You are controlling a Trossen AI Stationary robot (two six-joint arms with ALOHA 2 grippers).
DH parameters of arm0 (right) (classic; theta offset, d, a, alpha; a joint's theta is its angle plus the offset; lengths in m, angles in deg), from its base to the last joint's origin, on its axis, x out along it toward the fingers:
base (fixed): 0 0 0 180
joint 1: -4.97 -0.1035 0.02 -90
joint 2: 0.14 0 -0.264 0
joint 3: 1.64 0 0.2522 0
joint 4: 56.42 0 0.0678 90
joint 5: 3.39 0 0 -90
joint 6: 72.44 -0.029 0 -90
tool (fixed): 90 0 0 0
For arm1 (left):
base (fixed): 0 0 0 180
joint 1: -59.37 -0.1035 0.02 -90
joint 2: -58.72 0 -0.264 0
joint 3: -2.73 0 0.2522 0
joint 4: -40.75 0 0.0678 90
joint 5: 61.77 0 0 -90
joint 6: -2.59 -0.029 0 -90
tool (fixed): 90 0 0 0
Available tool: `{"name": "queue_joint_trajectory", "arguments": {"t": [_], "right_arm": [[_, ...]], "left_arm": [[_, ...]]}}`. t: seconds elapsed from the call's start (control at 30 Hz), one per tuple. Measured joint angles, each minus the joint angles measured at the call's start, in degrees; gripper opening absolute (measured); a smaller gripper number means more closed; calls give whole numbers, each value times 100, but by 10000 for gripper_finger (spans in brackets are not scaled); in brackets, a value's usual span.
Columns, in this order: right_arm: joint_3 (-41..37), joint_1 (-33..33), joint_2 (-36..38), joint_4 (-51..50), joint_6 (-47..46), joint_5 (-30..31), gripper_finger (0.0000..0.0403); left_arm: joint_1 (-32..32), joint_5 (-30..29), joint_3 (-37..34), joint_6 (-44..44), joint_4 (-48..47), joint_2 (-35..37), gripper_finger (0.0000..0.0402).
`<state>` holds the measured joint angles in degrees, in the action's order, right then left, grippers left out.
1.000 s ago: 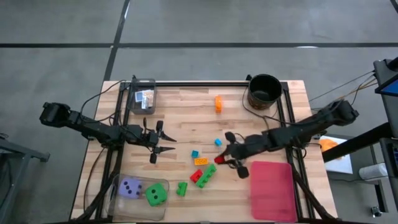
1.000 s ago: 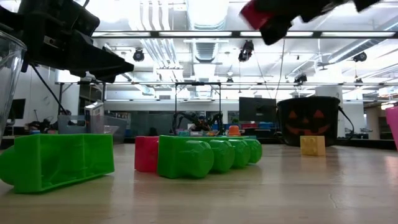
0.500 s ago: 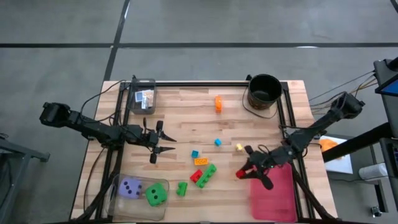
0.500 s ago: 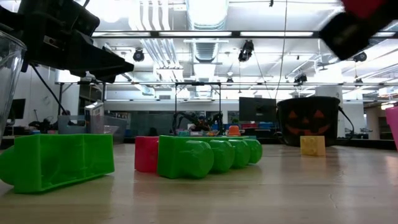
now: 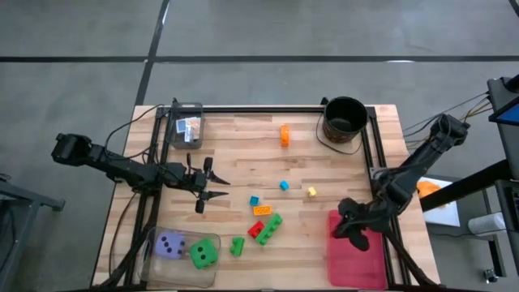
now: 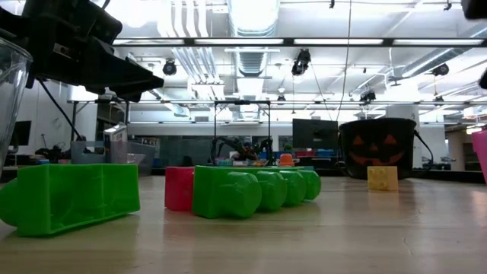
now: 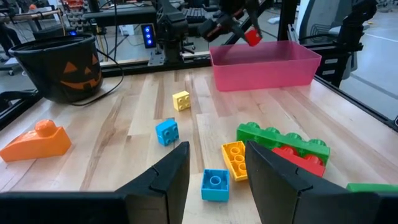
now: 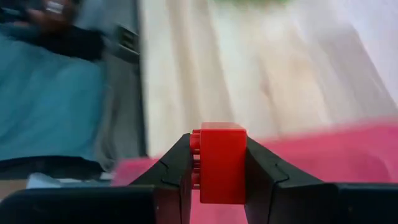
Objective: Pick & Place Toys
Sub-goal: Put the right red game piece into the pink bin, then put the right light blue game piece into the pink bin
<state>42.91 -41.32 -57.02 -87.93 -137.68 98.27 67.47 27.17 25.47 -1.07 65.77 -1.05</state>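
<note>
The right gripper hangs over the far left part of the pink tray, its jaws closed on a small red brick — the right wrist view shows the brick pinched between both fingers above the tray's rim. The brick stands on end in the grip, its long axis running along the fingers, with its studs facing sideways toward one finger.

Judging by how things lie, the sorting is at an early stage. No toy can be made out inside the tray, so this brick looks to be among the first to go in. Still loose on the table are an orange brick, a small blue brick, a yellow brick, a teal brick, an orange-yellow brick, a green-and-red brick cluster and a green brick.

The left gripper waits over the table's left half, jaws partly open and holding nothing.
</note>
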Motion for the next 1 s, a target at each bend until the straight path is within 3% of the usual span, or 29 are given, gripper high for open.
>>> {"name": "queue_joint_trajectory", "arguments": {"t": [0.17, 0.3, 0.53, 0.73, 0.87, 1.0], "right_arm": [[466, -7, -416, -1254, -653, -362, 89], [706, -7, -848, -1623, -879, -519, 95], [1051, -7, -1541, -2121, -1165, -697, 214], [1370, -7, -1847, -2637, -1172, -698, 272], [1581, -7, -1848, -2835, -1104, -474, 279], [1710, -7, -1699, -2884, -921, 192, 280]], "left_arm": [[0, 0, 0, 26, 2, 0, 158], [0, 0, 0, 28, 0, 0, 158], [0, 0, 0, 42, 0, 0, 158], [0, 0, 0, 42, 0, 0, 158], [0, 0, 0, 39, 0, 0, 158], [0, 0, 0, 39, 0, 0, 158]]}}
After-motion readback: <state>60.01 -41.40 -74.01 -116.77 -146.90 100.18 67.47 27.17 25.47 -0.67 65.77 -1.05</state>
